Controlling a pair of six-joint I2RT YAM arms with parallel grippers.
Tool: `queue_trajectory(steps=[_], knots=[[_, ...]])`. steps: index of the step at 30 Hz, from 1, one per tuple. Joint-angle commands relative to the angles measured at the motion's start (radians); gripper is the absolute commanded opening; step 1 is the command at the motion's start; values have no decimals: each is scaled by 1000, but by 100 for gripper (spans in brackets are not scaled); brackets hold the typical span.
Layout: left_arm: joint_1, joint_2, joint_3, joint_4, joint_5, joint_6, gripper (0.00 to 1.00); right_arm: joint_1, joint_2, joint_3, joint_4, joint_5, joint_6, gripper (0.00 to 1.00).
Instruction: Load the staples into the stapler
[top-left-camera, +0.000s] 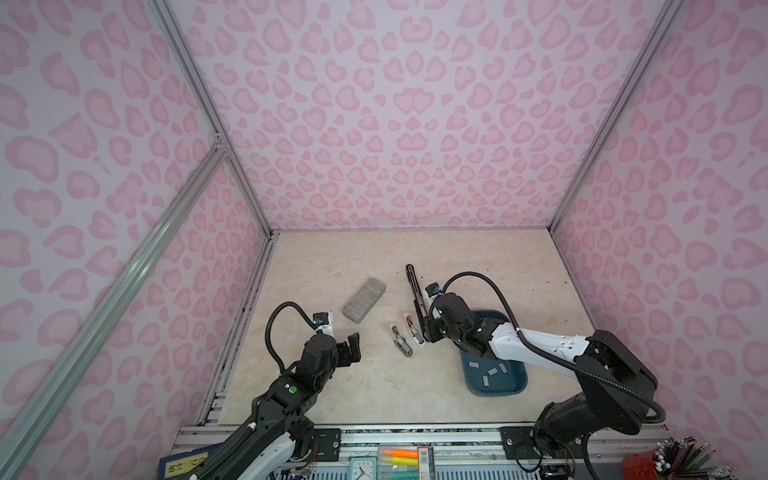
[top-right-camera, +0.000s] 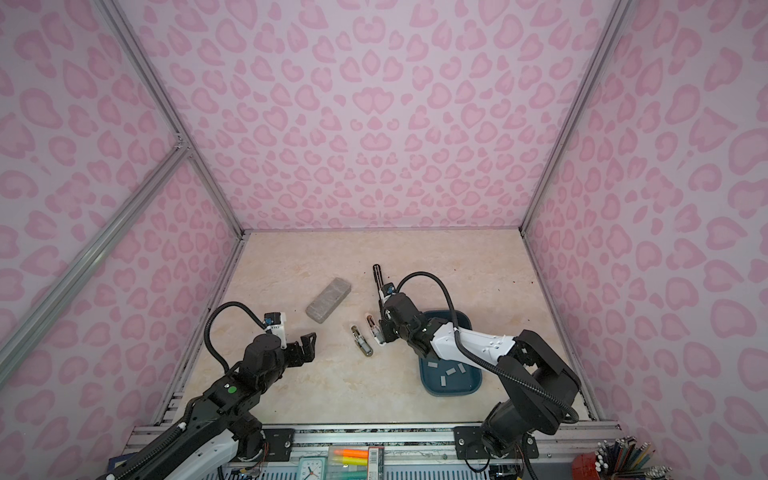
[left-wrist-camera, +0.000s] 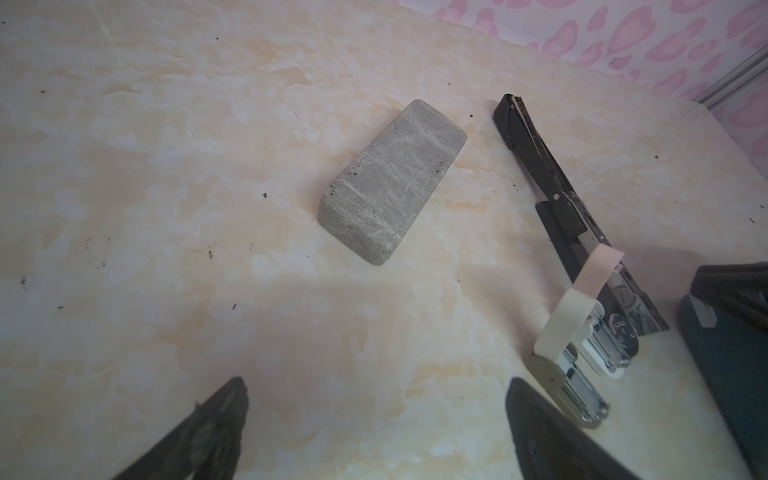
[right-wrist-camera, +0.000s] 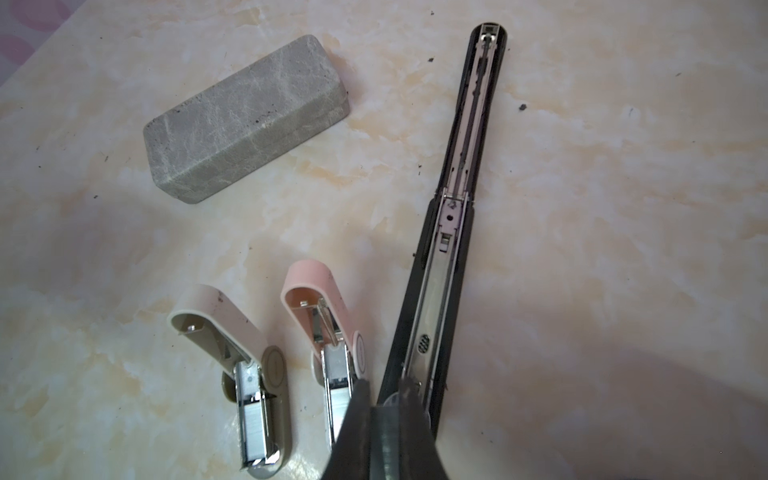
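Opened flat toward 12 o'clock on the surface (top-left-camera: 324, 266): black stapler (right-wrist-camera: 453, 232), channel seemingly unfilled. Loose in blue tray (top-left-camera: 523, 380) at 4 o'clock: staples (top-left-camera: 492, 371). Pinched shut at stapler's near end: right end effector (right-wrist-camera: 383, 384). Gaping at 8 o'clock: left end effector (left-wrist-camera: 376, 380). Loading judged mostly ahead.

The enclosure has three walls. The back wall (top-left-camera: 411, 124), left wall (top-left-camera: 62, 174) and right wall (top-left-camera: 698, 174) are covered in pale lilac sheet printed with pink blotch shapes. Silver aluminium profiles (top-left-camera: 194, 83) run up both rear corners. A diagonal profile (top-left-camera: 137, 262) crosses the left wall. The desk (top-left-camera: 478, 257) has a cream marble-pattern surface with scattered dark specks. A slotted front rail (top-left-camera: 415, 434) borders its front edge, and a side rail (top-left-camera: 239, 328) borders its left edge. Lighting is even and diffuse, and shadows on the desk are soft.
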Motion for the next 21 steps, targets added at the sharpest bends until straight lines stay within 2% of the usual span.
queue_trajectory(steps=[1, 21], knots=[[0, 4, 11, 19, 0, -11, 98, 2, 18, 9, 13, 12, 3, 0], [0, 17, 14, 18, 0, -16, 98, 2, 84, 34, 22, 45, 23, 0]])
